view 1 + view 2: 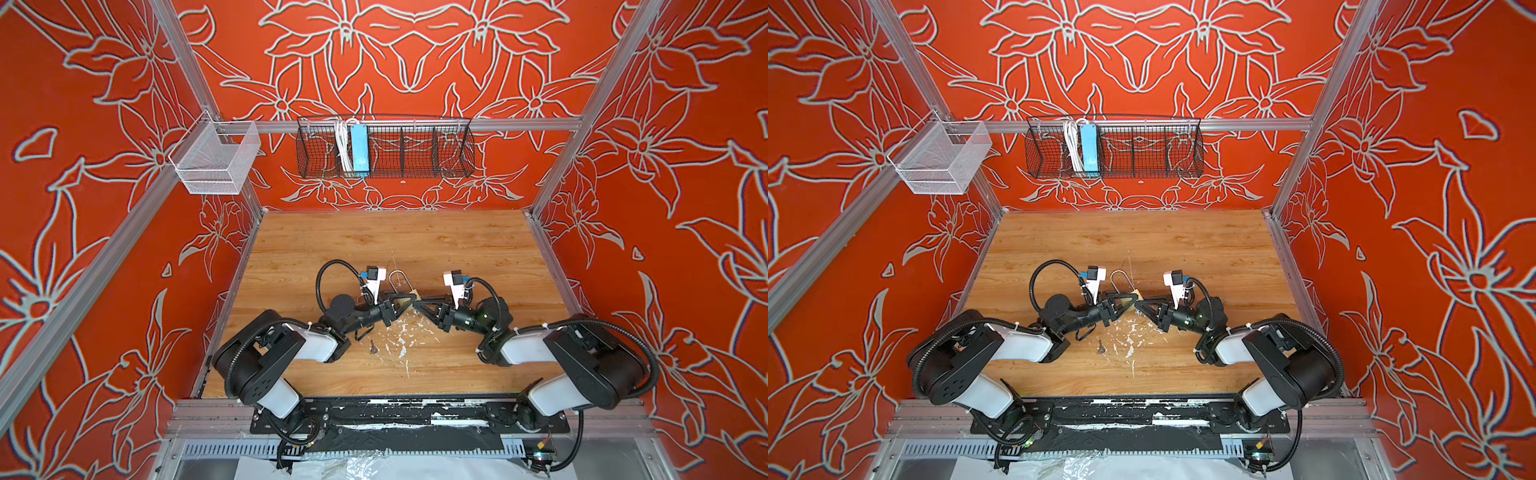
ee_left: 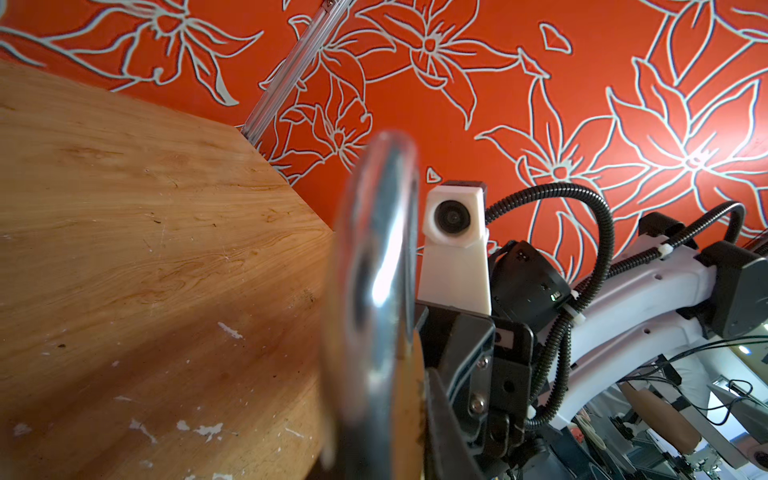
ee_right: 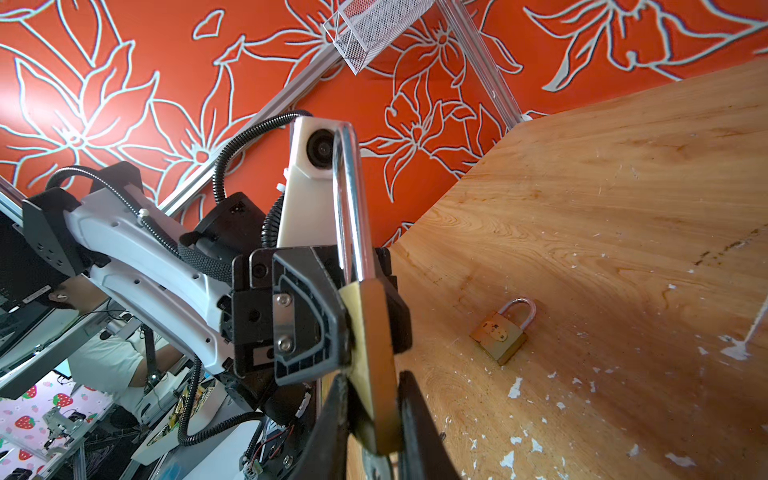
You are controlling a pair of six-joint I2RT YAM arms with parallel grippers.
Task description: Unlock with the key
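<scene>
Left fingers [image 3: 307, 320] and right fingers [image 3: 415, 436] clamp one padlock [image 3: 370, 374] — spare padlock [image 3: 498, 332] lies nearby on table [image 3: 623, 208].

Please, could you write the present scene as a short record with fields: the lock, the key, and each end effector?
padlock: held between both arms, shackle end up
left end effector: shut on the padlock body
right end effector: shut on the padlock body, lower down
key: small silver object, probably the key, in the lower end of the held padlock
second padlock: lying flat on the table, clear only in the right wrist view
keyhole: hidden
stage: key probably already picked up
</scene>
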